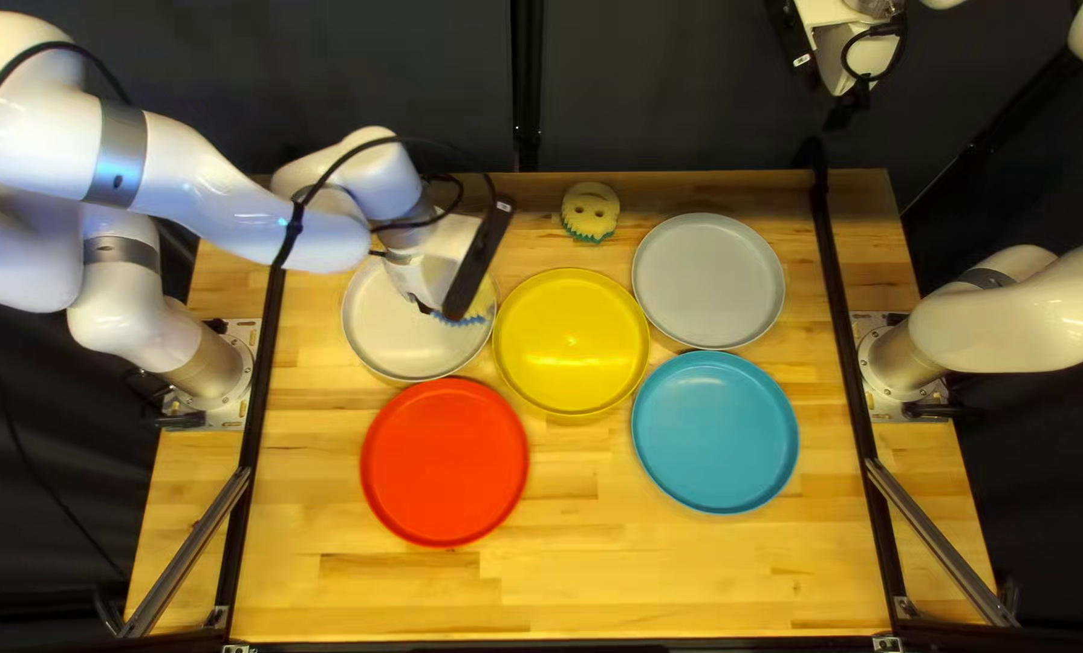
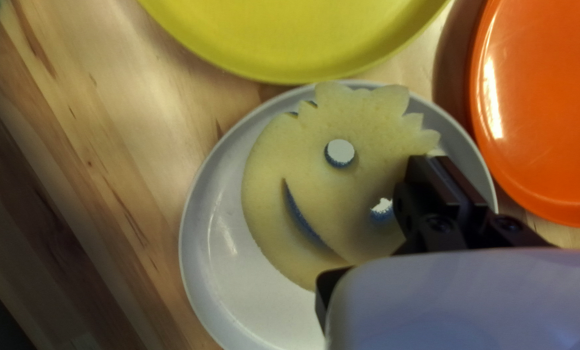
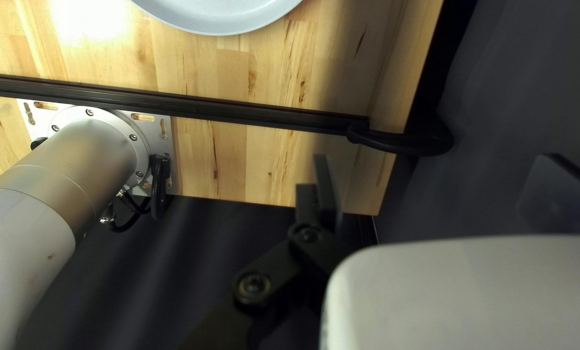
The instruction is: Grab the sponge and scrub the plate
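Two sponges are about, and one is in use: the yellow, smiling sponge (image 2: 341,201) is in the left claw (image 2: 432,161), pinched near one of its eyes and held over the white plate (image 2: 212,259) at the far left. By my reading the picking up is done and the scrub is just starting or in hand; whether the sponge presses on the plate, I cannot tell. What's wanted next is to lower it flat if need be, then rub in short strokes out to the rim, without letting that stiff claw scrape the plate.

Over at the right, the right claw (image 3: 435,168) stands wide open with nothing in it, out beyond the far right corner, and I doubt this job needs it.

The sponge is a thin round, finely pored and pale on one side, bluish and rougher-looking inside its cut-out eyes and curved mouth, with a jagged crest for hair. Its twin, the spare sponge (image 1: 591,212), lies by the far edge. The plates are shallow rounds with low raised rims: the yellow plate (image 1: 572,351) and red plate (image 1: 445,460) have a glossy shine, like plastic. Under them runs a table (image 1: 565,581) of pale wooden strips, grain and knots showing.
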Robot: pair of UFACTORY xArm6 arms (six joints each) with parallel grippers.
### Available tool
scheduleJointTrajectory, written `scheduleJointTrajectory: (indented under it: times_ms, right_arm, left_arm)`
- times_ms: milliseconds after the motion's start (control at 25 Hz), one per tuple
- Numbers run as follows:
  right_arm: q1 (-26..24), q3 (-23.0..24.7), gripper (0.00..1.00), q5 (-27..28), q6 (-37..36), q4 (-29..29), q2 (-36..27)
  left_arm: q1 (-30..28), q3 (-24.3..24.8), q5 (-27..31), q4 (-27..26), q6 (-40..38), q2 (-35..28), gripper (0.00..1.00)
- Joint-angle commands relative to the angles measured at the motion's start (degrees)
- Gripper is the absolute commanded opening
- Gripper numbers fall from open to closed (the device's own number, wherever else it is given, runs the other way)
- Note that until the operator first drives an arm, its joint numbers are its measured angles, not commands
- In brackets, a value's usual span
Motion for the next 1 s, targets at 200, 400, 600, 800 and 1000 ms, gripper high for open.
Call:
scheduleJointTrajectory:
  times_ms: [200, 400, 600, 800, 1000]
  right_arm:
    - [0.0, 0.0, 1.0, 0.0, 0.0, 0.0, 0.0]
    - [0.0, 0.0, 1.0, 0.0, 0.0, 0.0, 0.0]
    - [0.0, 0.0, 1.0, 0.0, 0.0, 0.0, 0.0]
    - [0.0, 0.0, 1.0, 0.0, 0.0, 0.0, 0.0]
    - [0.0, 0.0, 1.0, 0.0, 0.0, 0.0, 0.0]
  left_arm:
    - [-6.61, -1.82, -12.43, -10.15, 11.14, 8.95, 0.0]
    - [-6.61, -1.82, -12.43, -10.15, 11.14, 8.95, 0.0]
    - [-6.71, -1.71, -12.5, -11.18, 11.88, 9.28, 0.0]
    - [-7.5, -7.77, -12.49, -14.84, 15.62, 17.19, 0.0]
    - [-8.02, -11.17, -12.52, -18.9, 20.2, 20.53, 0.0]
